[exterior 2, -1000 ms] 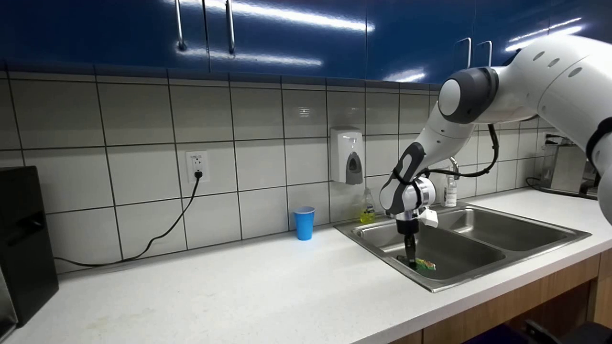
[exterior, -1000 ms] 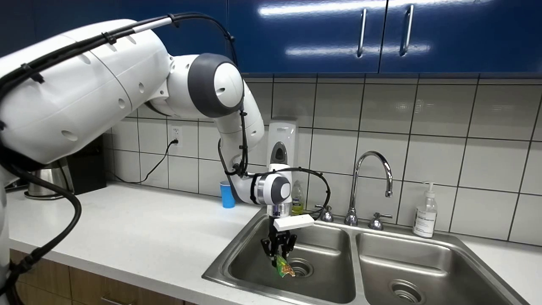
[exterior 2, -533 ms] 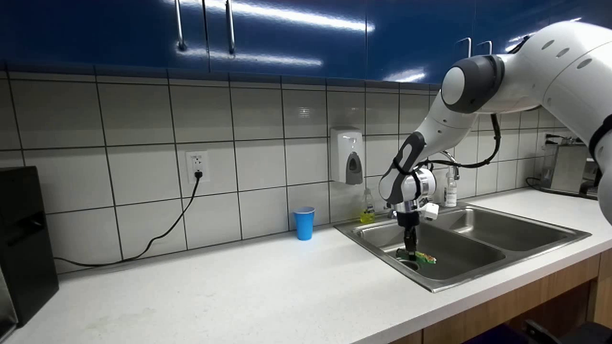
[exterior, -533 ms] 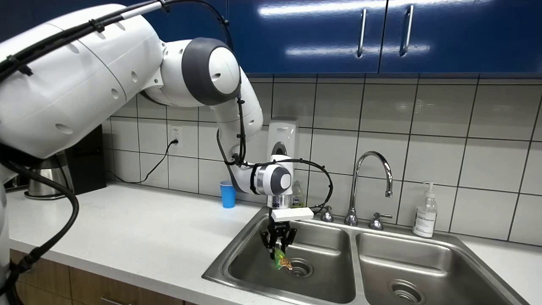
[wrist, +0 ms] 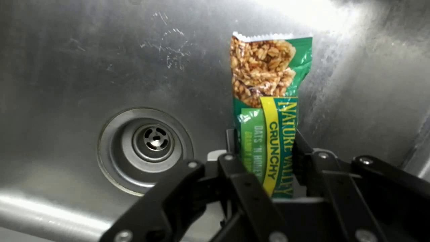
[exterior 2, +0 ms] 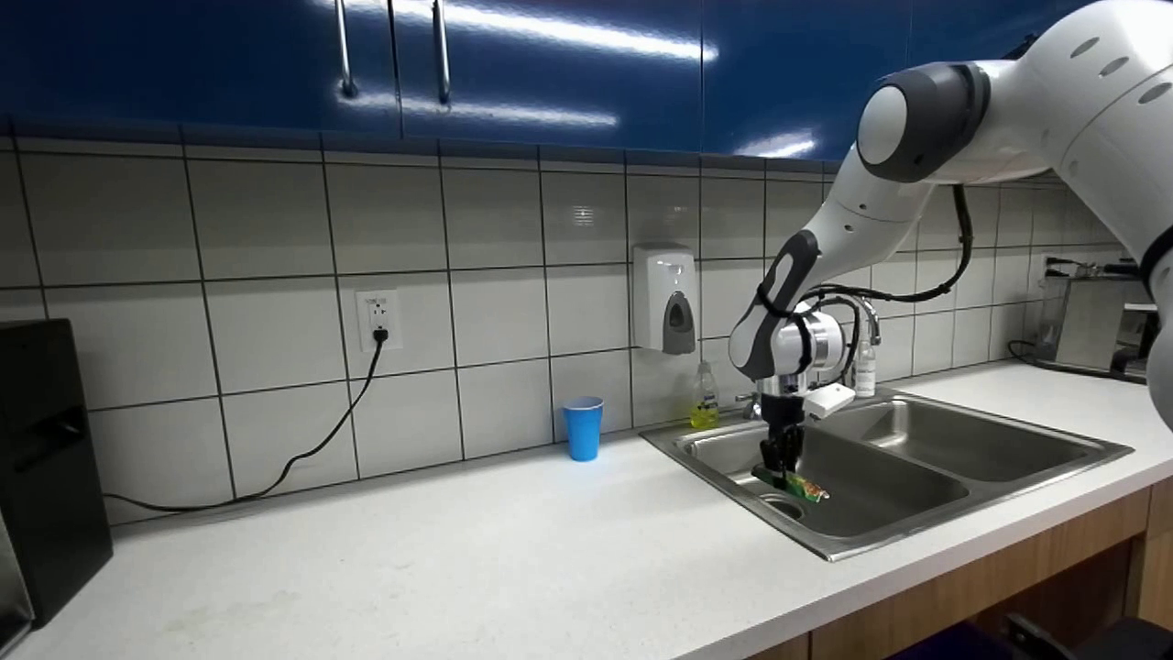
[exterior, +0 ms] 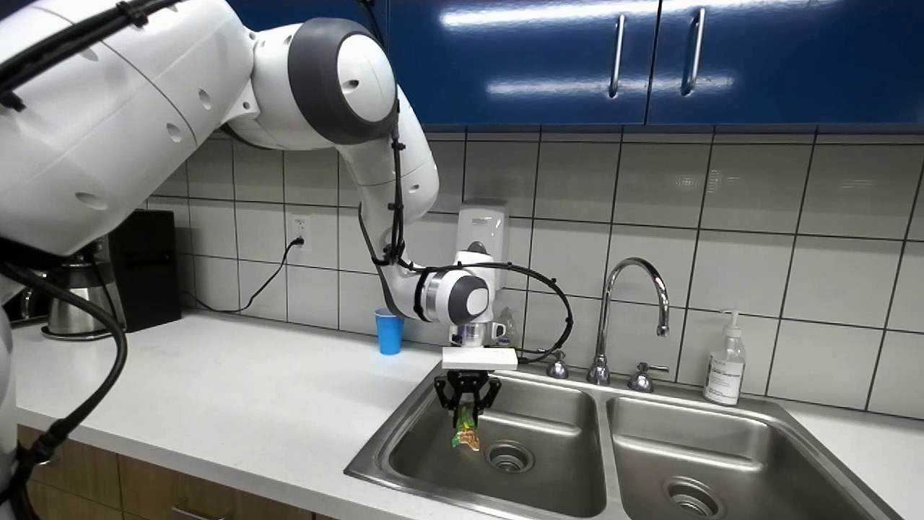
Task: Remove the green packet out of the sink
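The green packet [wrist: 265, 77] is a crunchy bar wrapper with yellow and brown marks. In the wrist view my gripper [wrist: 265, 141] is shut on it, a finger on each long side. The far half sticks out past the fingertips. In both exterior views the packet [exterior: 466, 435] [exterior 2: 803, 486] hangs below my gripper [exterior: 465, 415] [exterior 2: 781, 469], tilted, over one basin of the steel sink [exterior: 605, 448] [exterior 2: 1035, 492]. It looks held above the basin floor, beside the round drain [exterior: 510, 456] [wrist: 156, 141]. Its near end is partly hidden by the gripper.
The chrome faucet [exterior: 603, 325] and a soap bottle [exterior: 725, 365] stand behind the sink. A yellow soap bottle [exterior 2: 705, 403] and a blue cup [exterior: 389, 332] [exterior 2: 583, 429] stand near the wall. The white counter [exterior: 253, 390] [exterior 2: 458, 568] adjoins the sink rim.
My gripper has risen with the packet in it and turned somewhat about its vertical axis. In an exterior view the packet has shifted up and left, away from the drain.
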`<state>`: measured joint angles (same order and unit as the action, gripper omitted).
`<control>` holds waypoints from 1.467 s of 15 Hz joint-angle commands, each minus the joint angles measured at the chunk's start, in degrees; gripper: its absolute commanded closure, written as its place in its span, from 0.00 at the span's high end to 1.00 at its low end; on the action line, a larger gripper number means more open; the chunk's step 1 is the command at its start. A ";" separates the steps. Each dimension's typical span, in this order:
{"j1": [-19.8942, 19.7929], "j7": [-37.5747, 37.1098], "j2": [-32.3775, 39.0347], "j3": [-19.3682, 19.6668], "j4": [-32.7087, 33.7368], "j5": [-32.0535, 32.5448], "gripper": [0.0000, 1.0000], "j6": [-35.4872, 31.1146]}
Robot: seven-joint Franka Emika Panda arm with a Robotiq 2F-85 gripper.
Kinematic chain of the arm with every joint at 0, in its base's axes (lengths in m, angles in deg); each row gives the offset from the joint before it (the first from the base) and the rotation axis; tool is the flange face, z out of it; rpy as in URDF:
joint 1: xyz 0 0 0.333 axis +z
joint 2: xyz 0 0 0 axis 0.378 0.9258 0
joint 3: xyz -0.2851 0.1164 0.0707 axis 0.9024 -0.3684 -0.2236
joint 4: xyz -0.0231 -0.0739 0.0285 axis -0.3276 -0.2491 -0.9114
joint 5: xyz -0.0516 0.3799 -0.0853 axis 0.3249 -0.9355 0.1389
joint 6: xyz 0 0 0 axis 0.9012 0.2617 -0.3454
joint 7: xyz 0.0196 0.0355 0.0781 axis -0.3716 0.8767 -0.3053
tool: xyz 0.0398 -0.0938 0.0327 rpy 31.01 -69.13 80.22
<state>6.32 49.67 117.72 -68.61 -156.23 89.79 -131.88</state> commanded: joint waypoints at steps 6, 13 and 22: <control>1.52 -10.75 -9.91 -0.48 -11.29 -0.03 0.14 -6.15; 2.27 -11.49 -12.41 -1.61 -13.07 -0.08 0.14 -6.35; 8.63 -11.84 -11.76 -2.31 -13.79 3.95 0.14 -5.50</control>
<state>13.12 39.36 107.22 -70.49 -168.79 91.02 -138.10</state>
